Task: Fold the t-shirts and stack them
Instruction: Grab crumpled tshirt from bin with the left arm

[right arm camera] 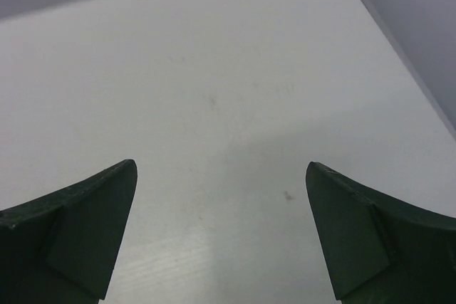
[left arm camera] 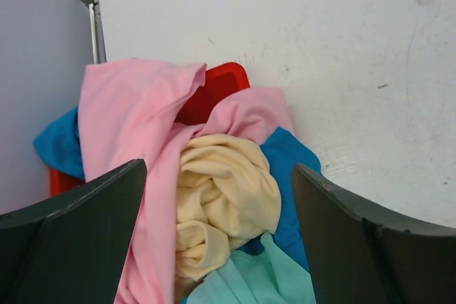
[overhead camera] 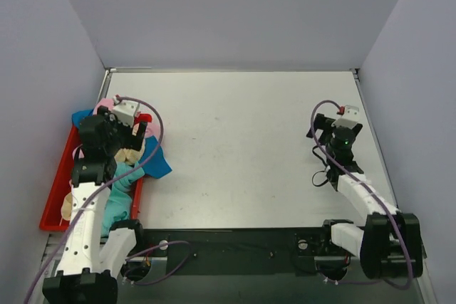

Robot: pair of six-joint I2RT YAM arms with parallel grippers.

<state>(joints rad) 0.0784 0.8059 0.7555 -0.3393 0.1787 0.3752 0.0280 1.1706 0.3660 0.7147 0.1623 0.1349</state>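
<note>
- The left claw (left arm camera: 219,169) hangs spread over the pink t-shirt (left arm camera: 125,115), crumpled against the cream t-shirt (left arm camera: 224,183) in the red tray (left arm camera: 217,83).
- The right claw (right arm camera: 221,167) is spread too, above the surface (right arm camera: 214,69).

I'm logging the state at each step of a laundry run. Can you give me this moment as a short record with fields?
shirts: pink t-shirt, cream-yellow t-shirt, blue t-shirt and teal t-shirt, crumpled together in one heap
location: in and over the red tray at the left edge of the table; the blue one spills onto the table
folded: none
left gripper: open, over the heap, holding nothing
right gripper: open, over bare table, holding nothing
</note>
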